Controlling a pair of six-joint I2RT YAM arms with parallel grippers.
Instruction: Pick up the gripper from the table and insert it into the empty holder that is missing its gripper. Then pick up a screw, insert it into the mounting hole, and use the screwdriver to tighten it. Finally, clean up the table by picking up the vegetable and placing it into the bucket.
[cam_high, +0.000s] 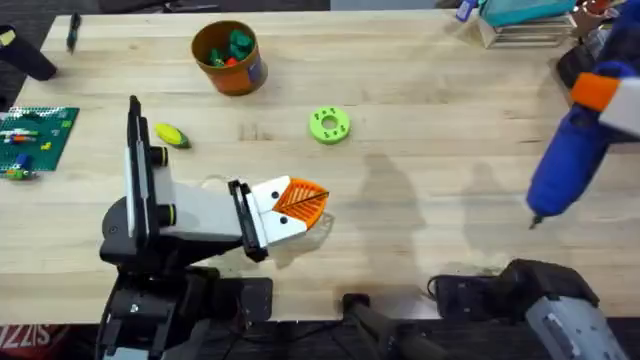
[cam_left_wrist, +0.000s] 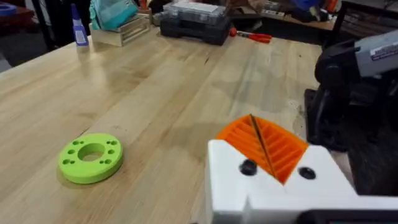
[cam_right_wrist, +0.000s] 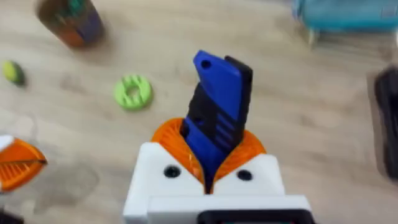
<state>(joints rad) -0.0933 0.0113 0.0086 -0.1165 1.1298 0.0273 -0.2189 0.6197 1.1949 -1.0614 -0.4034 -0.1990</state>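
My left gripper (cam_high: 300, 203) rests low over the table (cam_high: 420, 110) near the front, shut, with its two orange ribbed pads (cam_left_wrist: 264, 146) pressed together. Each of its white bases (cam_left_wrist: 273, 186) carries a pad and a dark screw head (cam_left_wrist: 247, 167). A loose gripper piece and an empty holder are out of view. My right gripper (cam_right_wrist: 208, 158) is shut on the blue screwdriver (cam_high: 563, 165), held tilted at the far right, bit end down and well apart from the left gripper. The yellow-and-green vegetable (cam_high: 170, 135) lies at the left. The orange-brown bucket (cam_high: 228, 57) stands at the back.
A bright green disc (cam_high: 329, 124) lies mid-table, ahead of the left gripper. A green building-block plate (cam_high: 35, 135) sits at the left edge. Boxes and a teal item (cam_high: 525, 20) crowd the back right corner. A dark case (cam_left_wrist: 196, 22) and a red-handled tool (cam_left_wrist: 252, 36) lie at the table's right end.
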